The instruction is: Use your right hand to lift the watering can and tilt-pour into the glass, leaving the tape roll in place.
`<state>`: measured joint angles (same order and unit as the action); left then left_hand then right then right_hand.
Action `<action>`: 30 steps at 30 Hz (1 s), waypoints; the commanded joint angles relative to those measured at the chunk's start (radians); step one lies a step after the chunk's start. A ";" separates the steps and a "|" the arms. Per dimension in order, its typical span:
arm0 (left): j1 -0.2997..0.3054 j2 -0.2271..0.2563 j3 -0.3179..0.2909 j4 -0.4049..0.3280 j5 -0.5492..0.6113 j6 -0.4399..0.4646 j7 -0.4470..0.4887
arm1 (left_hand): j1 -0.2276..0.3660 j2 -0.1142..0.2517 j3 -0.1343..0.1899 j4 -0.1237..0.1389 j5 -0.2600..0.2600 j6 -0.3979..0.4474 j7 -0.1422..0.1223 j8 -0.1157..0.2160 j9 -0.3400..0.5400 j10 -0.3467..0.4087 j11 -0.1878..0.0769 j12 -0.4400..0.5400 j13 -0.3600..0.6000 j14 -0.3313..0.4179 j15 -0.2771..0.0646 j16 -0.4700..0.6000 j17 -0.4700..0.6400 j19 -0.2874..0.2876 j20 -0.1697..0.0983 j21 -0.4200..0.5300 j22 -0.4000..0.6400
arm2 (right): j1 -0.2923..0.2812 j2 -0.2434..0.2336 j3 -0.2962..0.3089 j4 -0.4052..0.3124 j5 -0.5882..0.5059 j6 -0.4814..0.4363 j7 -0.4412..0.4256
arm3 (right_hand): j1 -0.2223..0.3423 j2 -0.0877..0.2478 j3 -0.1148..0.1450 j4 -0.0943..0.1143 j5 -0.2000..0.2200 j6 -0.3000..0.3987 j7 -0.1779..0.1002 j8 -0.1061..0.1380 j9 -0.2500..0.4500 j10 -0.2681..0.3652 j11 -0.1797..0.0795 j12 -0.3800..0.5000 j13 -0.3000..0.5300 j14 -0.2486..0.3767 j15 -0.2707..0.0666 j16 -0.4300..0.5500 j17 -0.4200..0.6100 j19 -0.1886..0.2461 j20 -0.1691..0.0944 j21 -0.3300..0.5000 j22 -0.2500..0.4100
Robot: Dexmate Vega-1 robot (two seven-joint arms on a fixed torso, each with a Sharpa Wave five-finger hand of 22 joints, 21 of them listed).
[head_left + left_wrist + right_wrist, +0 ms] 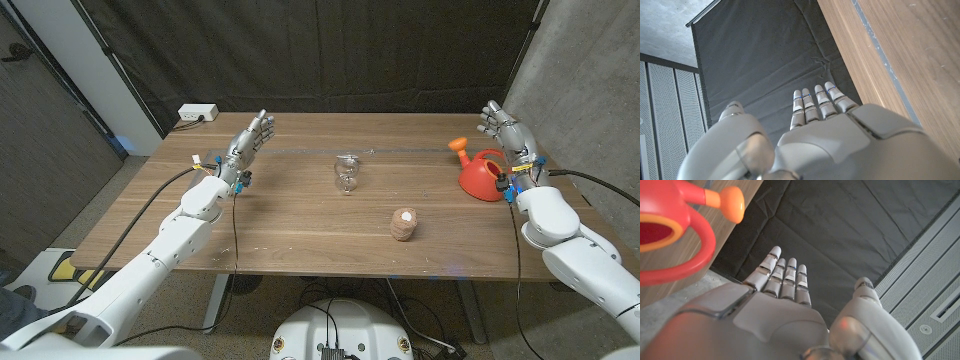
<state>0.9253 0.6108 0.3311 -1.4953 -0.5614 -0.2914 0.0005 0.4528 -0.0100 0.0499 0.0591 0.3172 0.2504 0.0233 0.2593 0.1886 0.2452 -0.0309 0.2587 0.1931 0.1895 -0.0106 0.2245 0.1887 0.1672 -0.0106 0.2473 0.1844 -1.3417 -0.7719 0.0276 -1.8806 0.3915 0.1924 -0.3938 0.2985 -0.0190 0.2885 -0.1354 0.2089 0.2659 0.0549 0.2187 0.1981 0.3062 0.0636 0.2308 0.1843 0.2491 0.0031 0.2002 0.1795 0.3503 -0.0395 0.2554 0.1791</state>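
Note:
A red watering can (pixel 482 176) with an orange spout stands at the table's far right; it also shows in the right wrist view (pixel 670 230). My right hand (pixel 505 128) is raised just behind and to the right of it, fingers straight and apart, holding nothing (pixel 785 305). A small clear glass (pixel 346 174) stands near the table's middle. A brown tape roll (pixel 403 224) lies in front of it, to the right. My left hand (pixel 251 139) is raised over the table's left part, fingers extended, empty (pixel 830 130).
A white power strip (pixel 197 114) sits at the table's back left corner. A black curtain (pixel 350 50) hangs behind the wooden table (pixel 300 230). A concrete wall (pixel 590 90) stands close on the right.

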 commanded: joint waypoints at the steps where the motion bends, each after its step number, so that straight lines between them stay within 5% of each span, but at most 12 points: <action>1: 0.026 0.015 -0.014 -0.034 0.003 -0.003 0.016 | -0.002 -0.006 0.000 0.000 -0.004 0.008 0.002 0.002 0.002 0.007 -0.002 -0.002 0.003 -0.002 -0.002 -0.006 0.001 -0.003 0.000 -0.003 0.003 | -0.027 -0.015 0.059 -0.027 -0.066 -0.111 -0.069 | 0.013 0.003 0.000 -0.004 -0.002 0.012 -0.005 0.001 0.003 0.016 0.002 0.007 0.003 0.017 -0.005 0.009 0.003 0.020 -0.045 0.007 0.005; 25: 0.089 0.019 -0.037 -0.078 -0.003 -0.031 0.047 | 0.003 -0.001 -0.005 0.002 -0.011 0.017 -0.005 -0.005 0.002 0.009 -0.010 -0.011 0.004 -0.018 -0.007 -0.019 0.000 -0.027 0.008 -0.017 0.002 | -0.093 -0.068 0.119 -0.084 -0.134 -0.386 -0.117 | 0.040 -0.010 -0.001 -0.015 0.001 0.020 -0.012 0.001 0.006 0.033 -0.005 0.009 0.004 0.019 -0.018 -0.002 0.001 0.033 -0.052 -0.001 0.003; 30: 0.097 0.020 -0.038 -0.087 -0.003 -0.027 0.052 | 0.004 0.000 -0.006 0.002 -0.012 0.019 -0.007 -0.006 0.002 0.004 -0.008 -0.016 0.003 -0.028 -0.010 -0.024 0.000 -0.027 0.006 -0.019 0.002 | -0.088 -0.077 0.113 -0.076 -0.141 -0.424 -0.118 | 0.037 -0.001 -0.003 -0.004 0.004 0.016 -0.013 -0.003 0.007 0.034 -0.012 0.007 0.008 0.097 -0.041 0.023 0.010 0.089 -0.063 0.012 0.005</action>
<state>1.0017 0.6277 0.2977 -1.5633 -0.5649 -0.3122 0.0294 0.4510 -0.0117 0.0499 0.0592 0.3102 0.2594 0.0141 0.2549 0.1885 0.2479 -0.0338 0.2473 0.1929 0.1670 -0.0210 0.2032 0.1859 0.1441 -0.0052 0.2319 0.1842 -1.3953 -0.8156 0.1155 -1.9345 0.2742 -0.1316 -0.4946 0.3287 -0.0230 0.2857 -0.1464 0.2089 0.2766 0.0444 0.2186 0.2026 0.3316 0.0596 0.2386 0.1888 0.3161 -0.0284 0.2121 0.1835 0.4164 -0.0430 0.2584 0.1790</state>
